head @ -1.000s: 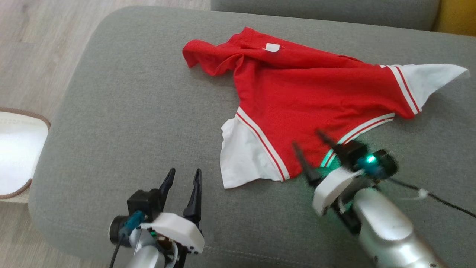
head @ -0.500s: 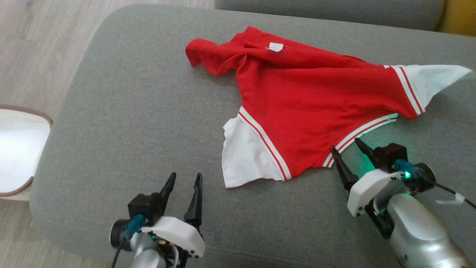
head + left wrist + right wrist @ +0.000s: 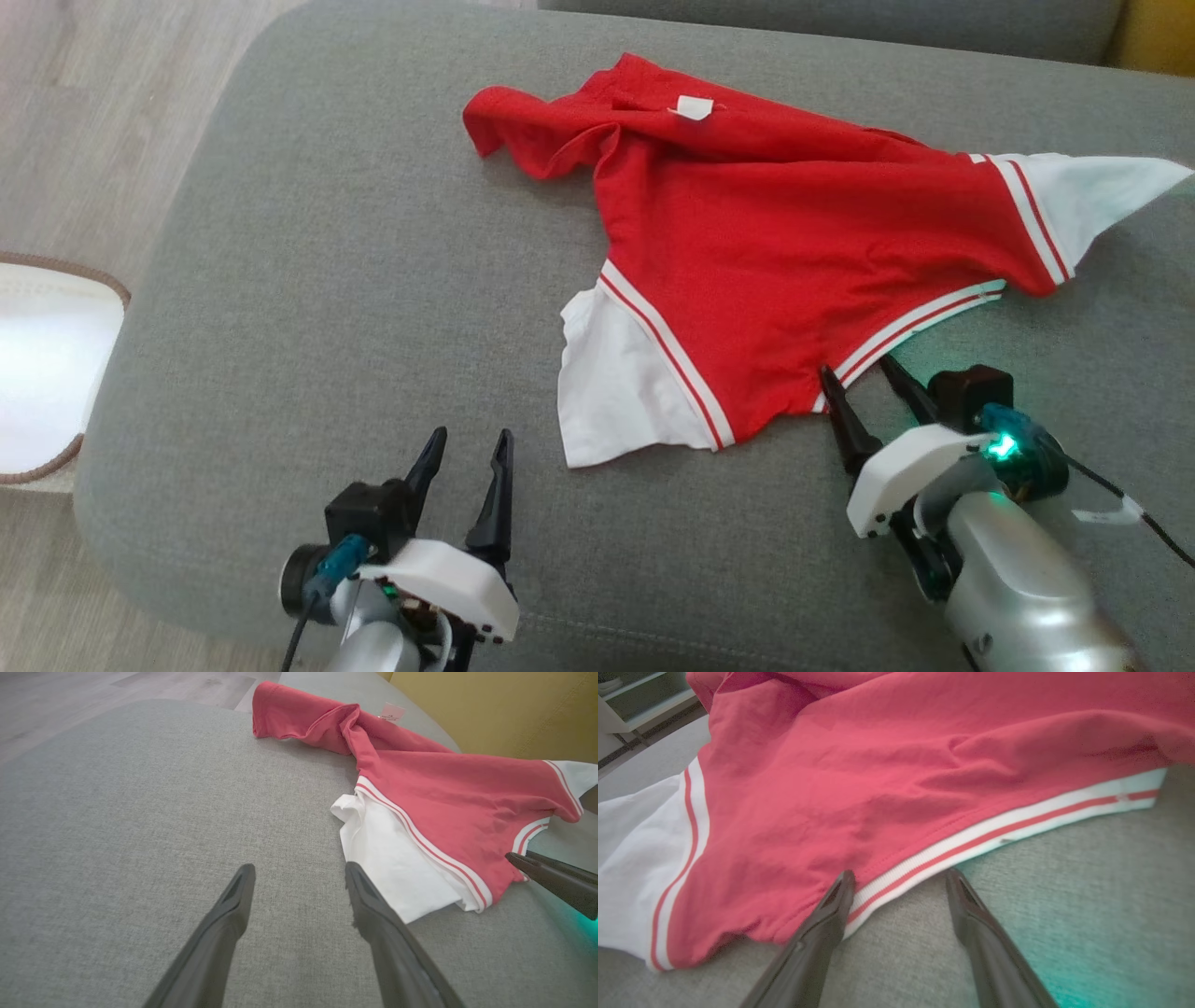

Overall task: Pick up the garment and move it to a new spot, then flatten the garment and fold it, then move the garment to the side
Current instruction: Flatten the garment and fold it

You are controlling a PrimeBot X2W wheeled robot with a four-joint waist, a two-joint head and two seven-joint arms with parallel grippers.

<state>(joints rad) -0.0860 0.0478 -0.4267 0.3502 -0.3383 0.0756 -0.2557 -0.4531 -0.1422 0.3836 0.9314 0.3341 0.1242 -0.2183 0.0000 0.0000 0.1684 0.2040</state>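
1. Sofa cushion [image 3: 327, 280]: grey woven upholstery, and the surface that carries the work.

2. Garment [image 3: 794, 233]: red top with white sleeves and red-and-white striped trim. It lies crumpled and unfolded on the far right part of the cushion. One white sleeve [image 3: 611, 392] points toward the robot. The striped hem band [image 3: 920, 322] runs along the near right edge.

3. Right gripper [image 3: 856, 371]: fingers spread wide and empty. In the right wrist view one tip sits at the hem band and the other over bare cushion, so the edge falls roughly between them. Whether either tip touches the cloth cannot be told.

4. Left gripper [image 3: 472, 435]: fingers parted, nothing held. It is over bare cushion near the front edge, with the white sleeve close by on its right.

5. Label [image 3: 694, 107]: small white tag at the far edge of the red cloth. Any print on it is too small to read, and no other writing or brand shows.

Step in hand, by judgement: the opening pick-up, with the grasp not yet made.

Next move calls for: the right fingers settling onto the hem and pinching a single layer. The left gripper would likely go to the sleeve for a two-point lift.
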